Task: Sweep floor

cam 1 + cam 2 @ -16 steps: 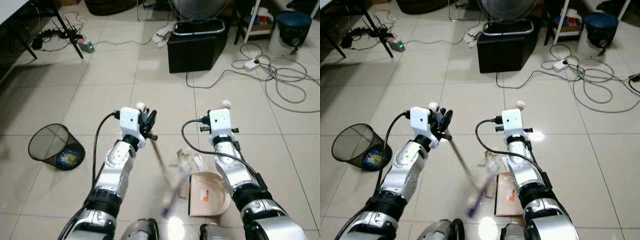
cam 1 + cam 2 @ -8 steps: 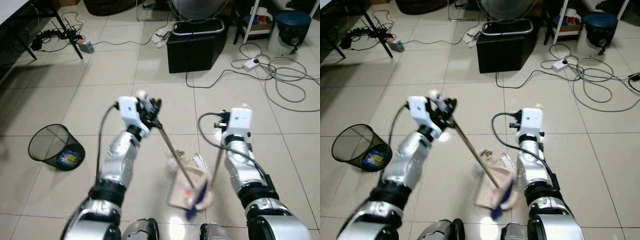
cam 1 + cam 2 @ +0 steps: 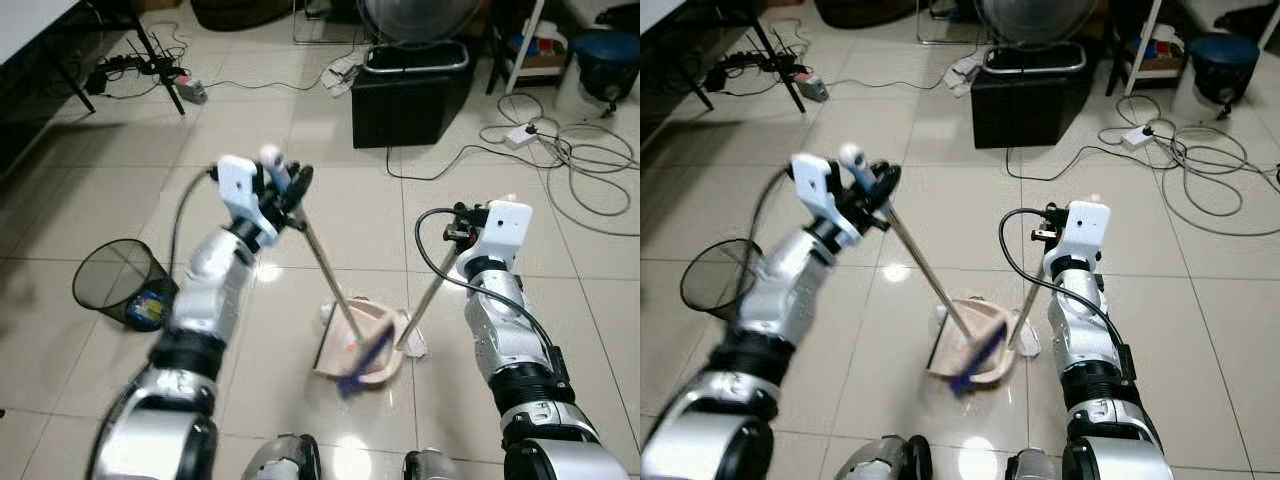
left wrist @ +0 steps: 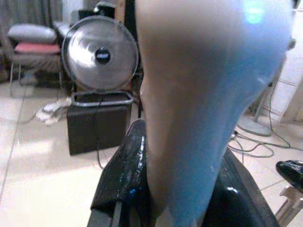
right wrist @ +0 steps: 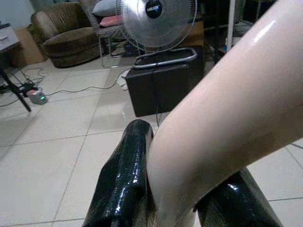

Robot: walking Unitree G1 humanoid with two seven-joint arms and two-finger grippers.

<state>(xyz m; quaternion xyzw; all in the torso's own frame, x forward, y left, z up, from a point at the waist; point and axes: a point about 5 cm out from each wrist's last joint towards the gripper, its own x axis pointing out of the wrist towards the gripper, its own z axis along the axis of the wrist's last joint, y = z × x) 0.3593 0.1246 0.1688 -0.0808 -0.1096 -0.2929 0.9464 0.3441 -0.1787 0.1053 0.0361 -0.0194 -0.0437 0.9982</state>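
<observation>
My left gripper is shut on the top of a broom's thin metal stick, which slants down to blue bristles. The bristles are moving above a beige dustpan tipped on the tiled floor between my arms. My right gripper is shut on the dustpan's long handle. White crumpled litter lies against the pan's right side. In the left wrist view the broom's pale grip sits between black fingers. The right wrist view has the beige handle clamped likewise.
A black wire bin with some rubbish stands on the floor to my left. Ahead are a black box with a fan on it, loose cables at right, a power strip and a table leg at left.
The broom head has swept rightward from beside the dustpan to over it. The dustpan has tipped up and shifted left, my left arm has risen, and the camera has shifted.
</observation>
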